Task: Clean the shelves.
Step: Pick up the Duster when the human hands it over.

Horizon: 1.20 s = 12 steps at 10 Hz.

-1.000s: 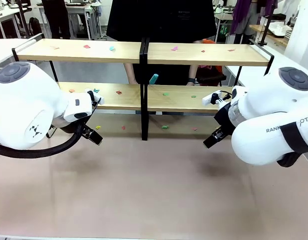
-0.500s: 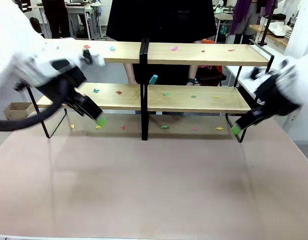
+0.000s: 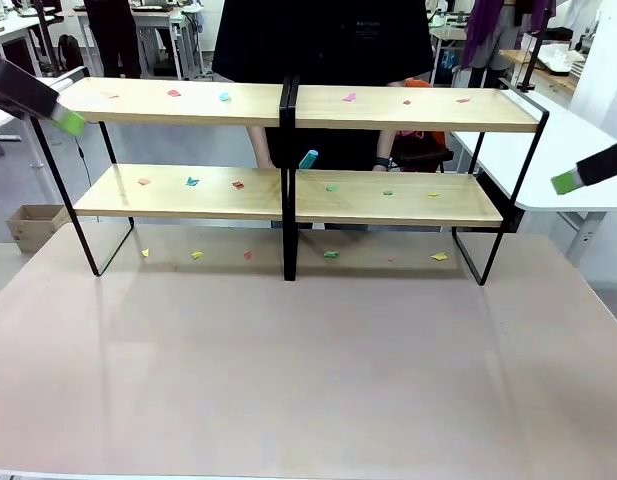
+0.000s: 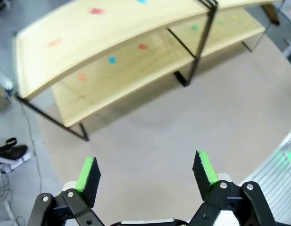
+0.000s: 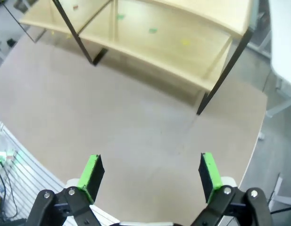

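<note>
The shelves [image 3: 408,108] stand across the far side of the tan table, two tiers of light boards in a thin black frame. Small coloured paper scraps [image 3: 237,184] lie scattered on both boards and on the table beneath. My left gripper [image 3: 70,122] is raised at the far left, beside the top board's end. In the left wrist view it [image 4: 145,170] is open and holds nothing, about level with the top board. My right gripper [image 3: 565,182] hangs at the far right edge. It [image 5: 150,172] is open too, looking down on the shelves [image 5: 183,28].
A person in black stands behind the shelves, one hand [image 3: 383,162] near the lower board and a teal thing [image 3: 307,158] close by. A white table [image 3: 548,150] adjoins at the right. On the floor at the left sits a cardboard box [image 3: 33,225]. The tan tabletop [image 3: 308,350] spreads in front.
Both arms have swung up and outward from in front of the shelves to the picture's edges. Both grippers stay open.
</note>
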Tool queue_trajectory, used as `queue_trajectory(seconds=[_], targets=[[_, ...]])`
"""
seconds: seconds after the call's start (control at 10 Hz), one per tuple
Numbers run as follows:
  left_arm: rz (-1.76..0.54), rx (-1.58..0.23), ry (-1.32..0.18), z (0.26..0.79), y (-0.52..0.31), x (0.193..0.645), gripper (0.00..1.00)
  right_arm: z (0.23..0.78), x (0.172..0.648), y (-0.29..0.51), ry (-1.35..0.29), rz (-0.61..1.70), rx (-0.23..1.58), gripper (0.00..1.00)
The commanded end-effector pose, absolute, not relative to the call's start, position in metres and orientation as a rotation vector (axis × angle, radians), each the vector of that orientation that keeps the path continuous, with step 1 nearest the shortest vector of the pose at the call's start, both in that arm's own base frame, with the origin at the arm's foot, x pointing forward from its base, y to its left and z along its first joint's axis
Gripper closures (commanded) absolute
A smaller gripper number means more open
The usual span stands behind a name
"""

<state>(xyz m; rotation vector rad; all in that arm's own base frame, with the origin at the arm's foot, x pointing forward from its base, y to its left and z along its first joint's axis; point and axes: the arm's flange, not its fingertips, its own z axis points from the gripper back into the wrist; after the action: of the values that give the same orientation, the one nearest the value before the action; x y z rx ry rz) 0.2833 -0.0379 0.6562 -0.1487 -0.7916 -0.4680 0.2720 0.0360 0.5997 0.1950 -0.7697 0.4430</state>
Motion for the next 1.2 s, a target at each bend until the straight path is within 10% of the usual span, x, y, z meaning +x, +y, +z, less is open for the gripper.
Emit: queue_trajectory(seconds=[0.0,1.1], targets=[[-0.453,-0.112,-0.744,0.664,-0.016,0.3,0.0,0.611,0.288,0.033,-0.845,0.414,0.123,0.0],[-0.522,-0.07,-0.842,0.705,-0.021,0.342,0.0,0.661,0.313,0.045,-0.911,0.401,0.071,0.0]])
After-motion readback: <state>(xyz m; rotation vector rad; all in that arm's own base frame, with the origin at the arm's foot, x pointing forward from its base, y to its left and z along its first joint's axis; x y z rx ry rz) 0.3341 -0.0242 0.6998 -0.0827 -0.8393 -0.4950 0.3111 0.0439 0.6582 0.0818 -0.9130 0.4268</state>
